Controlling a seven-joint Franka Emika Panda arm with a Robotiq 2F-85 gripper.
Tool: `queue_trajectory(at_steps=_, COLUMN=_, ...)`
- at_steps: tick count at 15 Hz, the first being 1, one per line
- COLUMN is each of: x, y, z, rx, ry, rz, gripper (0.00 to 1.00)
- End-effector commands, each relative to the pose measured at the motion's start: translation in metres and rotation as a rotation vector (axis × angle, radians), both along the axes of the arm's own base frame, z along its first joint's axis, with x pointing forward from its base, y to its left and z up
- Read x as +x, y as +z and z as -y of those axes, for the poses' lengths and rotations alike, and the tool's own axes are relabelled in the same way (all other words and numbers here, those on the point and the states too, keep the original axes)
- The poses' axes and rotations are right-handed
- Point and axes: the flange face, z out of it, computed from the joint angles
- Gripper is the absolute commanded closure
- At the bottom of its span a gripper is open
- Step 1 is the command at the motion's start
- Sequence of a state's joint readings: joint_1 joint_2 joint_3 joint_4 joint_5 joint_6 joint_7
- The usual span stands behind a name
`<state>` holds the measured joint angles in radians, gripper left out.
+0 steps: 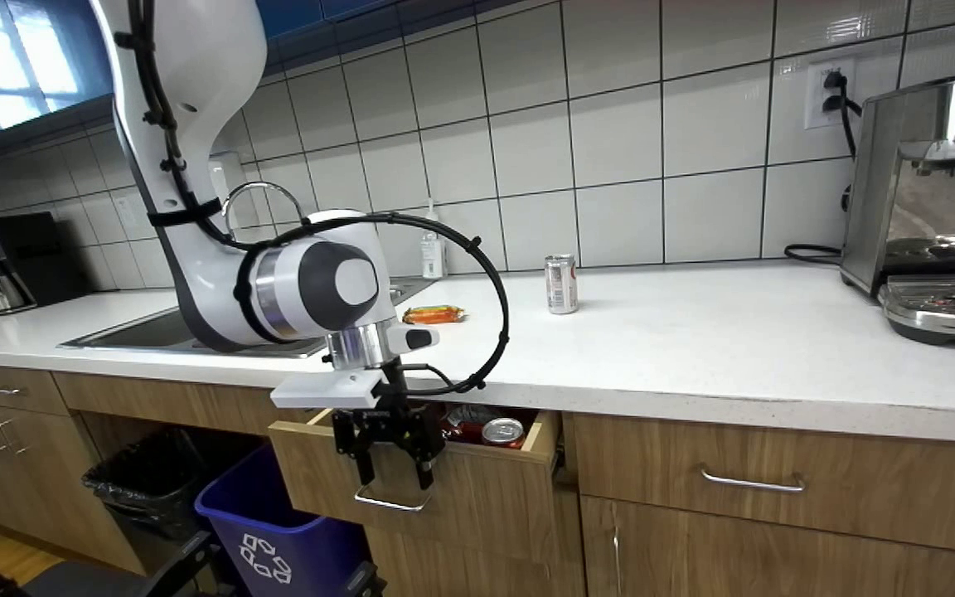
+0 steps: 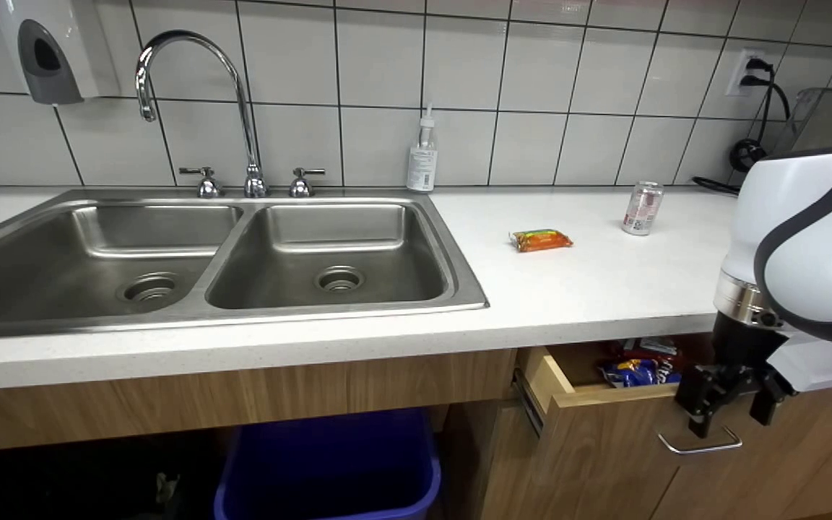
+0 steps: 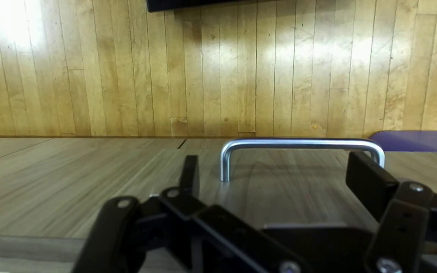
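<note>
Empty, the end effector point(image 1: 395, 479) hangs just above the drawer handle point(image 3: 302, 143), spread wide, apparently to suit its length

Illumination is bright and largely even across the table point(image 1: 734, 348). In an exterior view, window-like glare marks the blue cabinet point(image 1: 26, 66) above the table's rear edge. Below the front edge, shadow fills the blue bin point(image 2: 329, 444). In the wrist view, the floor point(image 3: 260, 76) reflects glare patches; the claw point(image 3: 274, 161) is dark and slightly blurred.
</note>
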<state>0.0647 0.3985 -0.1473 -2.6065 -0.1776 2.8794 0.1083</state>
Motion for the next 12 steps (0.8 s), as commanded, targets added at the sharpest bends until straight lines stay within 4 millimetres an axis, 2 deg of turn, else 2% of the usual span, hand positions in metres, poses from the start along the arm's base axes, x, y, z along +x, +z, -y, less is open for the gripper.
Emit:
queue_trajectory(at_steps=1, x=0.022, y=0.002, z=0.002, rx=-0.003, ry=-0.028, rz=0.033, gripper=0.00)
queue_trajectory(at_steps=12, x=0.049, y=0.005, z=0.004, rx=-0.012, ry=-0.021, rz=0.070, gripper=0.00)
